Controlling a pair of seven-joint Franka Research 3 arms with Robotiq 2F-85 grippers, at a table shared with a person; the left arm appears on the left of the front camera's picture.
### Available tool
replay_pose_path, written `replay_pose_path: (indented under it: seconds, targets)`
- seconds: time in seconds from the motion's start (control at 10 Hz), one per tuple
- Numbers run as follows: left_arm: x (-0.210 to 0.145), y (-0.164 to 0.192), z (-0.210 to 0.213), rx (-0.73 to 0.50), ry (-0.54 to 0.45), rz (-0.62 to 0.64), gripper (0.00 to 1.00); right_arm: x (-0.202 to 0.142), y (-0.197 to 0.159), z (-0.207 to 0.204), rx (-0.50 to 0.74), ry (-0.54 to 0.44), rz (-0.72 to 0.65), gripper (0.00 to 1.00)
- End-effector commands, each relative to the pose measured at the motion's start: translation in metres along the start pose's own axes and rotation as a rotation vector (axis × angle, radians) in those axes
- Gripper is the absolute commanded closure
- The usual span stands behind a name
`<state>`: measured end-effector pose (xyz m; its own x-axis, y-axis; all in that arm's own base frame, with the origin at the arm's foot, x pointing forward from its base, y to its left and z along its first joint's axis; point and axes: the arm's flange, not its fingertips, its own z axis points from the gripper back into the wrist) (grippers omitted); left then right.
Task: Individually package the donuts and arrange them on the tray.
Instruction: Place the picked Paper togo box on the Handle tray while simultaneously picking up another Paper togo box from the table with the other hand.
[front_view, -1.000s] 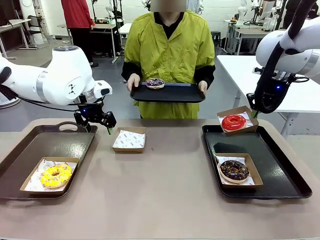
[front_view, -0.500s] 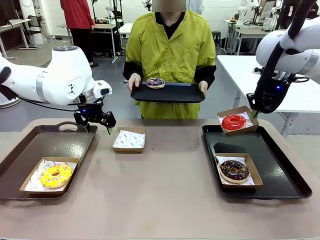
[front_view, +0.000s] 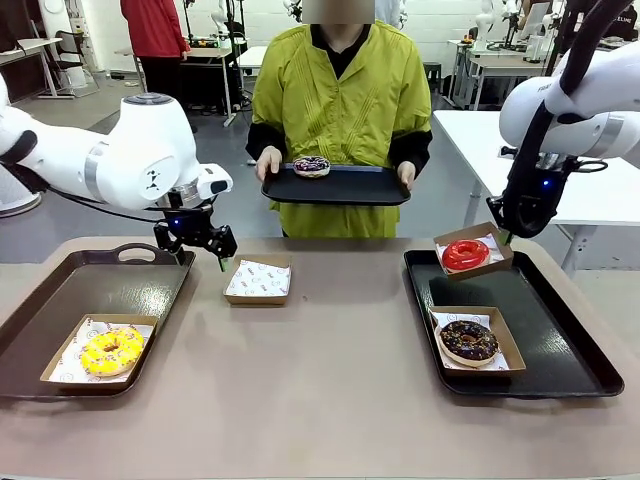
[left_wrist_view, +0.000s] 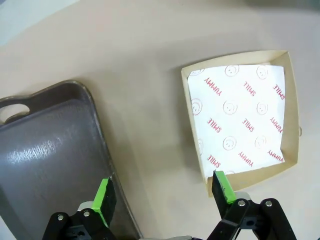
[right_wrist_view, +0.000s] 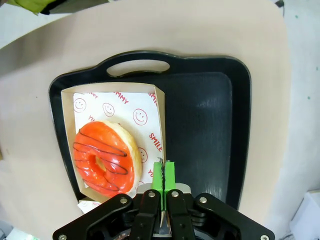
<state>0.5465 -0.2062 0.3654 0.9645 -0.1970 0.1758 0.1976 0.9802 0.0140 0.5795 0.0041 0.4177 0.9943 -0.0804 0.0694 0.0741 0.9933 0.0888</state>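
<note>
My right gripper (front_view: 509, 236) (right_wrist_view: 163, 172) is shut on the rim of a paper-lined box (right_wrist_view: 150, 120) with the red-glazed donut (front_view: 466, 253) (right_wrist_view: 105, 157) in it, held tilted over the far end of the right tray (front_view: 560, 330) (right_wrist_view: 210, 115). The chocolate donut (front_view: 468, 340) sits boxed on that tray. On the left tray (front_view: 110, 285) (left_wrist_view: 50, 160) lies the yellow donut (front_view: 111, 350) in its box. My left gripper (front_view: 203, 252) (left_wrist_view: 165, 192) hangs open over the table between the left tray and an empty box (front_view: 258, 278) (left_wrist_view: 245, 115). The purple donut (front_view: 311, 166) rests on a black tray (front_view: 350, 188) held by the person.
The person stands at the far side with both hands on the small black tray. The near edge of the table (front_view: 320, 400) is bare. A white table (front_view: 480, 140) stands at the back right.
The right gripper has lowered the red donut's box a little toward the right tray. The left arm has shifted slightly to the right.
</note>
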Motion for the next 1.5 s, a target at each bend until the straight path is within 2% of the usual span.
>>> replay_pose_path:
  seconds: [0.0,0.7,1.4]
  targets:
    - [0.019,-0.019,-0.006,0.041,0.021,0.039,0.00,0.004,0.000,-0.004,-0.026,0.031,-0.029,0.99]
    - [0.044,-0.039,-0.029,0.039,0.047,0.075,0.00,0.009,-0.019,-0.015,-0.038,0.064,-0.038,0.99]
    - [0.046,-0.035,-0.051,0.035,0.082,0.111,0.00,0.014,-0.023,-0.026,-0.039,0.074,-0.032,0.99]
